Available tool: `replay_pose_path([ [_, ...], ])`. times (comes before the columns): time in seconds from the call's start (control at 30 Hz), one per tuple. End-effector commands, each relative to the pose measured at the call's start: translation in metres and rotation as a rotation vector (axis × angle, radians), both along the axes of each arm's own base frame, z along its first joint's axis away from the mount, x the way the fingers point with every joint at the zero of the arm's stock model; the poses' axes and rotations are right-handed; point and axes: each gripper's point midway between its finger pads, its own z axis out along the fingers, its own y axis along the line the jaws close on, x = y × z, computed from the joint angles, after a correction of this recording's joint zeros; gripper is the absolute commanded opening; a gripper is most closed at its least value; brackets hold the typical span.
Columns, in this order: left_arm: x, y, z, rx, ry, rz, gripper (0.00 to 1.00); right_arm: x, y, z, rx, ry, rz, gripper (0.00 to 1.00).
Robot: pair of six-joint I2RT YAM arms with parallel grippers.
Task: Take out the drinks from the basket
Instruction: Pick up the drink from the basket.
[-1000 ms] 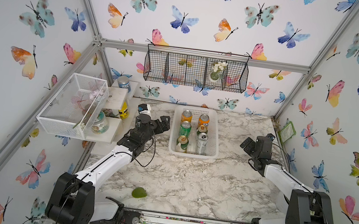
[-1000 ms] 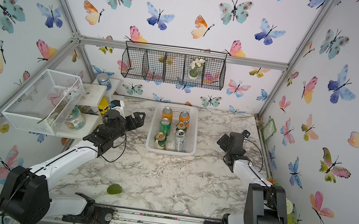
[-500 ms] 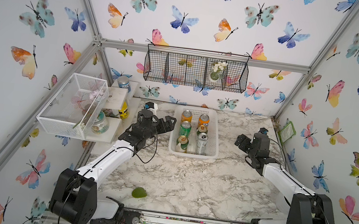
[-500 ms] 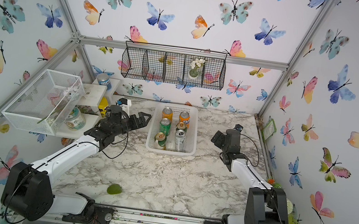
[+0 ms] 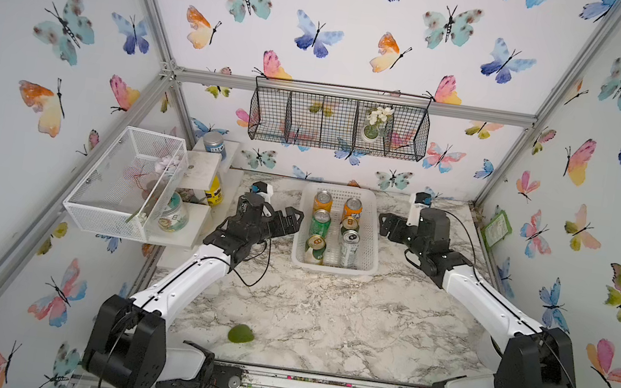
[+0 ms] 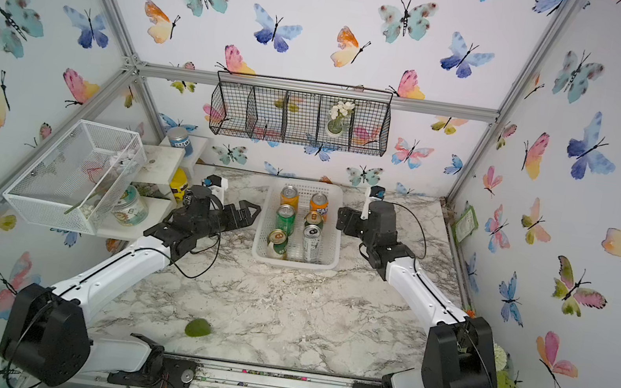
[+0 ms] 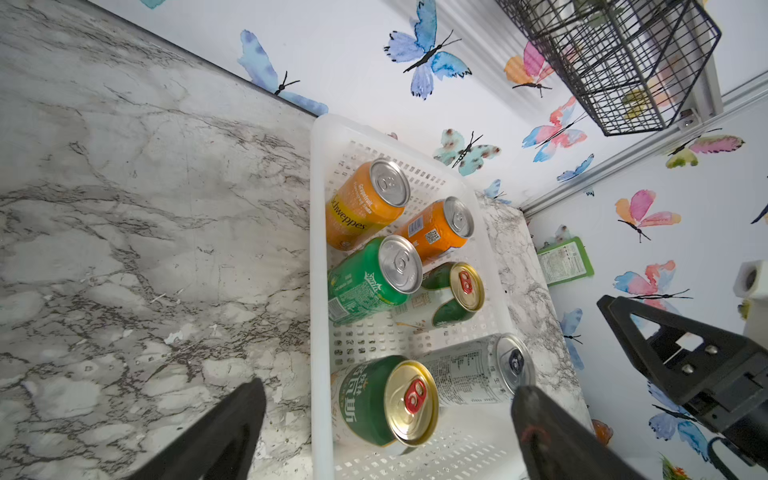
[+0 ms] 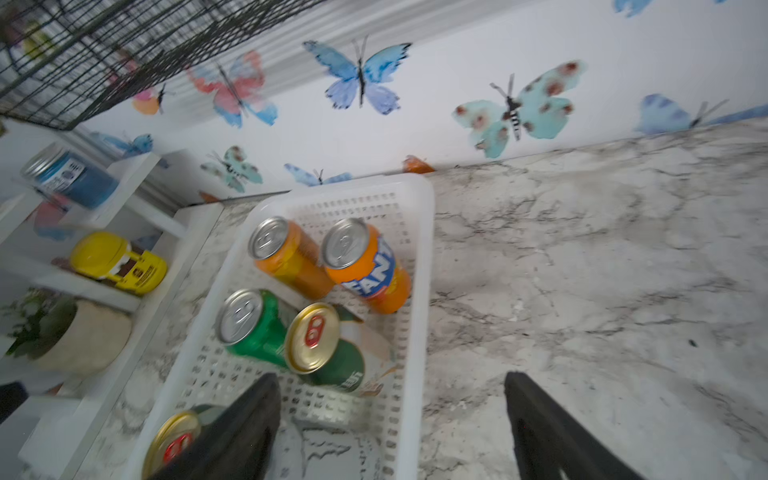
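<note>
White walls (image 5: 365, 25) printed with watercolour butterflies enclose a grey-veined marble tabletop (image 5: 324, 320), with aluminium frame bars (image 5: 477, 113), a black wire basket (image 5: 311, 121) on the back wall and white shelves (image 5: 201, 165) at the left.

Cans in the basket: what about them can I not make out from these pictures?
Near gold-top can: right wrist view, body behind a right finger, cut off by the picture's edge.
Silver can: left wrist view, partly behind a left finger and the near gold-top can.
Green can: both top views, label too small to read.
</note>
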Motion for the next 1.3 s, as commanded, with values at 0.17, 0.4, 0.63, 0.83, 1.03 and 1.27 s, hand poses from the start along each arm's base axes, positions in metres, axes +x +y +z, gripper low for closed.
replay_pose_path([
  [0.17, -0.006, 0.005, 0.025, 0.037, -0.084, -0.012, 0.99, -0.031, 0.059, -0.026, -0.143, 0.074, 0.159, 0.94],
  [0.4, -0.005, 0.003, 0.017, 0.039, -0.055, -0.017, 0.99, -0.035, 0.072, -0.041, -0.206, 0.092, 0.164, 0.93],
  [0.63, -0.006, 0.003, 0.017, 0.037, -0.053, -0.02, 0.99, -0.032, 0.076, -0.053, -0.249, 0.094, 0.139, 0.92],
  [0.83, -0.006, -0.001, 0.011, 0.031, -0.032, -0.036, 0.99, -0.027, 0.083, -0.064, -0.25, 0.103, 0.142, 0.9],
  [1.03, -0.006, -0.001, 0.008, 0.029, -0.023, -0.039, 0.99, -0.024, 0.084, -0.076, -0.264, 0.119, 0.138, 0.86],
  [1.27, -0.005, -0.003, 0.005, 0.028, -0.012, -0.047, 0.99, -0.025, 0.087, -0.077, -0.27, 0.116, 0.146, 0.72],
])
